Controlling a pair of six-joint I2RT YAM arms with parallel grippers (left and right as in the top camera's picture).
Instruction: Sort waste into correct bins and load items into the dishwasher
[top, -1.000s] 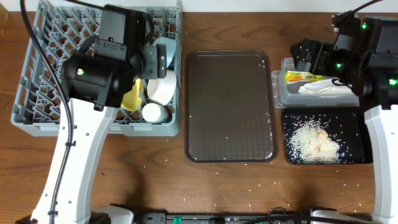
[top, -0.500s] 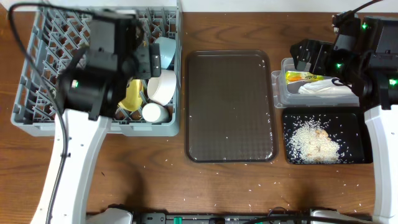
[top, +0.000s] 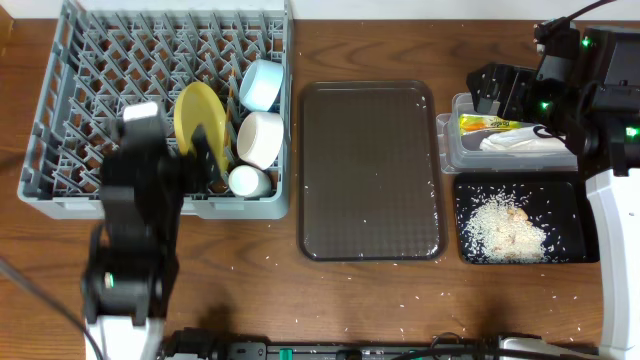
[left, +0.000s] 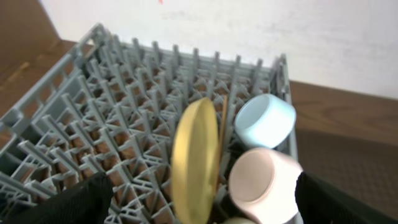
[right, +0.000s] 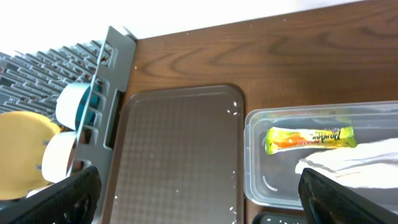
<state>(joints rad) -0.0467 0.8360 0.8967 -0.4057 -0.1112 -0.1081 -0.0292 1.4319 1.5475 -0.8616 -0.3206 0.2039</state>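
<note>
The grey dishwasher rack stands at the left. In it the yellow plate stands on edge, with the light-blue bowl, the white bowl and the small white cup beside it. My left gripper is open and empty at the rack's near side; its wrist view shows the plate just ahead. The clear bin holds the sachet and the napkin. The black bin holds rice. My right gripper is open and empty above the clear bin's left end.
The dark-brown serving tray lies in the middle with a few rice grains on it. Loose grains are scattered on the wooden table in front of the tray. The right wrist view shows the tray and the clear bin.
My left arm has pulled back from over the rack toward the table's front. The yellow plate now stands uncovered in the rack. The right arm has not moved.
</note>
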